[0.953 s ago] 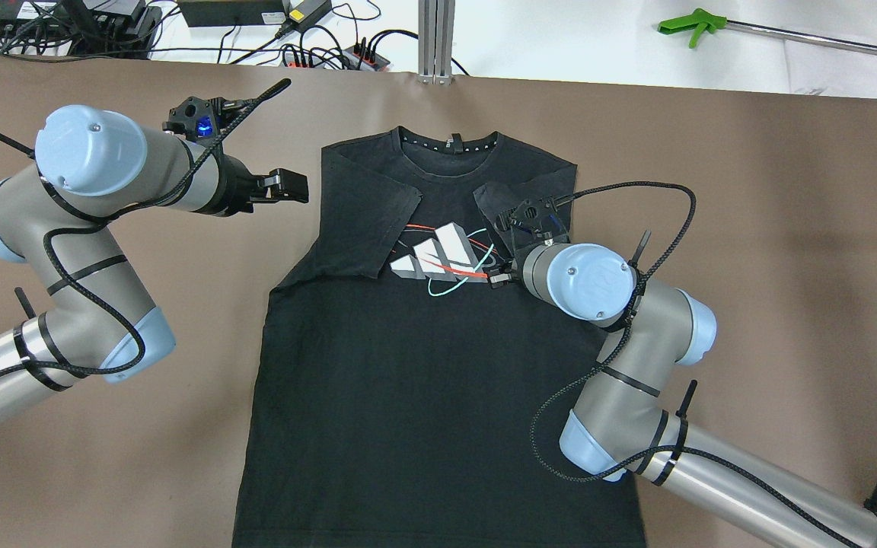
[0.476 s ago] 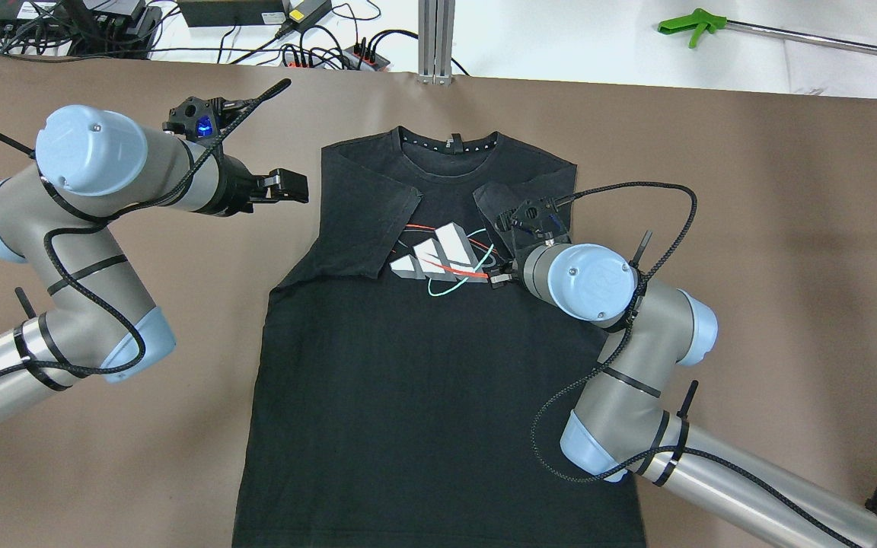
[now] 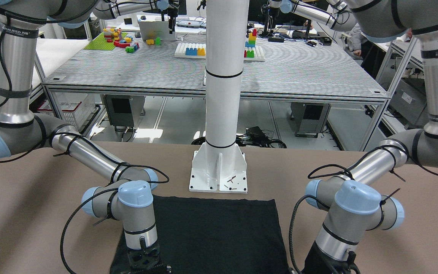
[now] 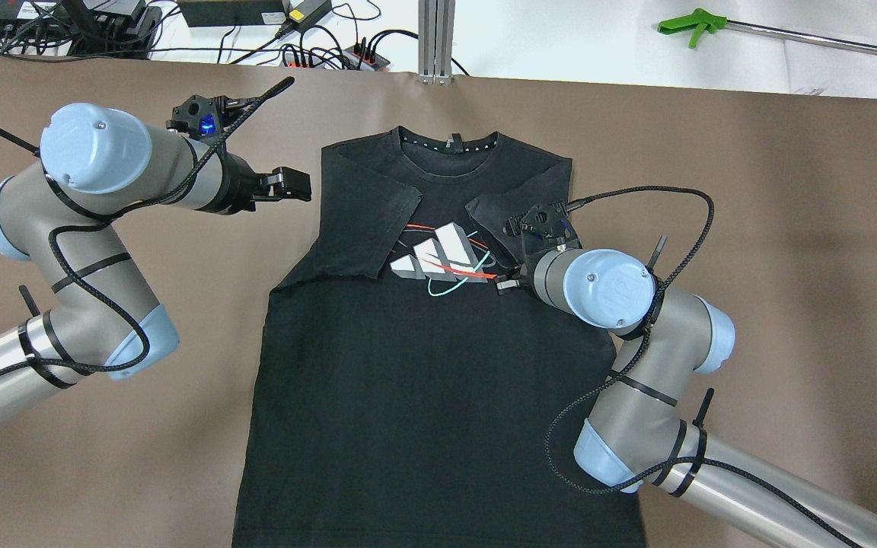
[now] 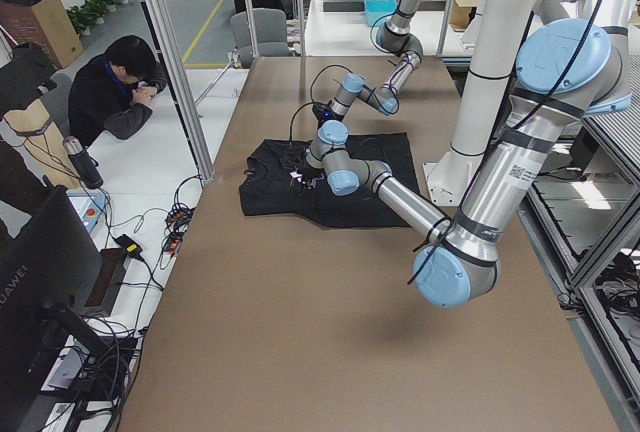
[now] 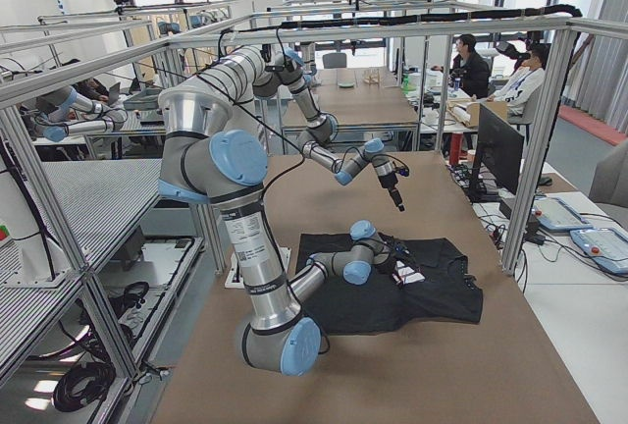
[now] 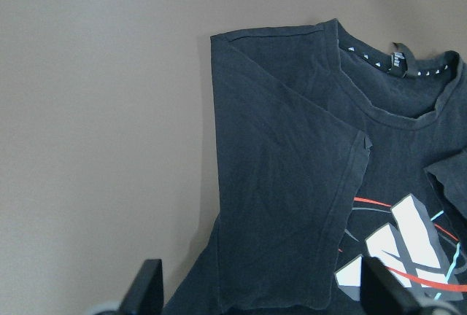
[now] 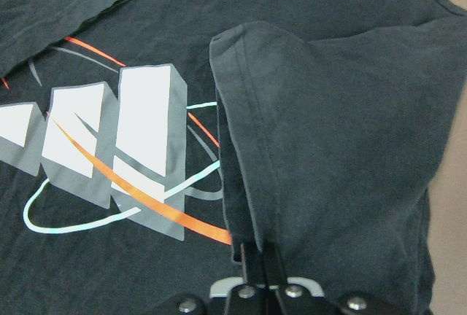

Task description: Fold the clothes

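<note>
black t-shirt (image 4: pixel 423 365) lies flat, print up, on the brown table (image 4: pixel 712 190). my right pincer (image 8: pixel 264 253) is clamped on its sleeve hem (image 8: pixel 235 147), folded over the chest. my left pincer (image 4: pixel 301 185) hangs wide beside the other sleeve (image 4: pixel 366 221).

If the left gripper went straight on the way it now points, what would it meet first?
Most likely the black T-shirt, on its folded-in sleeve near the shoulder. The left gripper hangs open beside it; how high is unclear.

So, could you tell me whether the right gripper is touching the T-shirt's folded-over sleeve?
Touching. In the right wrist view the right gripper is shut on the hem of the sleeve.
</note>
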